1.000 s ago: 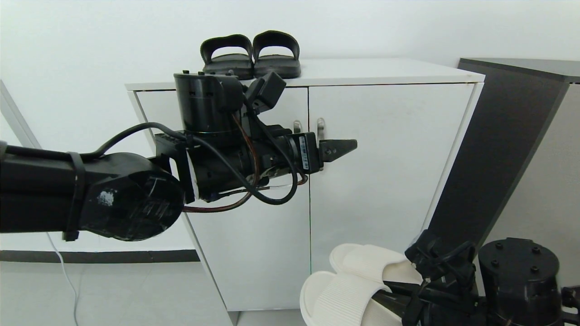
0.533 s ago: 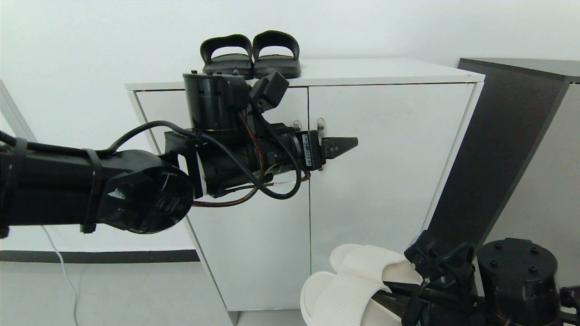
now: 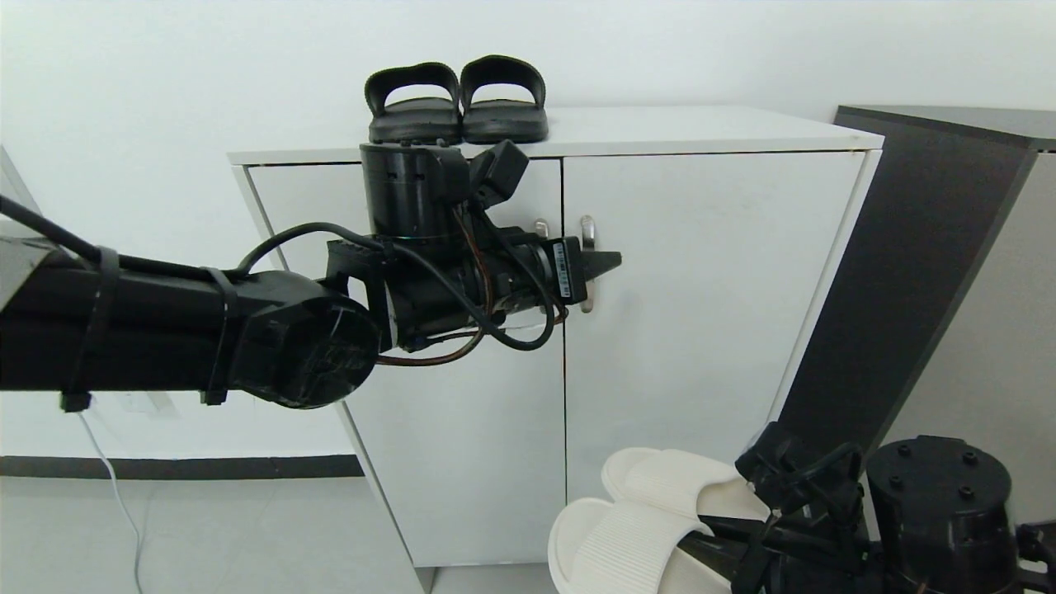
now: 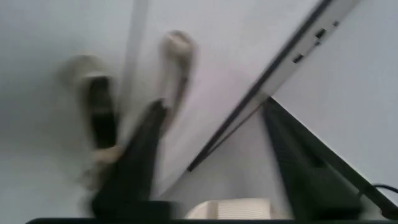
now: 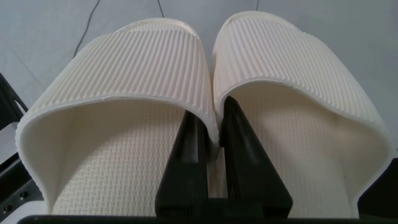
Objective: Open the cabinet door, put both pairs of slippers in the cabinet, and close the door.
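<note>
Step in hand, as we read it: get the R door (image 3: 709,330) of the cabinet (image 3: 701,128) open; both doors sit shut. L gripper (image 3: 606,264) is right at that door's handle (image 3: 586,227), level w/ its mid part. It's half open & still closing, not yet clamped on the bar; the wrist view is blurred. So 1st: make sure the bar is properly betw. the jaws before any pull, else we slip off. Then pull along an arc about the hinge, prob. on the door's far R edge, not straight back, & hold the wrist square to the bar. Swing wide enough for a pair to pass. R gripper (image 5: 214,124) sits low by the cabinet's foot, pinched tight on the white slippers (image 3: 643,520), squeezing their two inner walls together. We'd hold it low & back, since the door likely sweeps over that spot. Black slippers (image 3: 458,99) sit on the cabinet top, above the L door (image 3: 462,429); no jolting the carcass.
</note>
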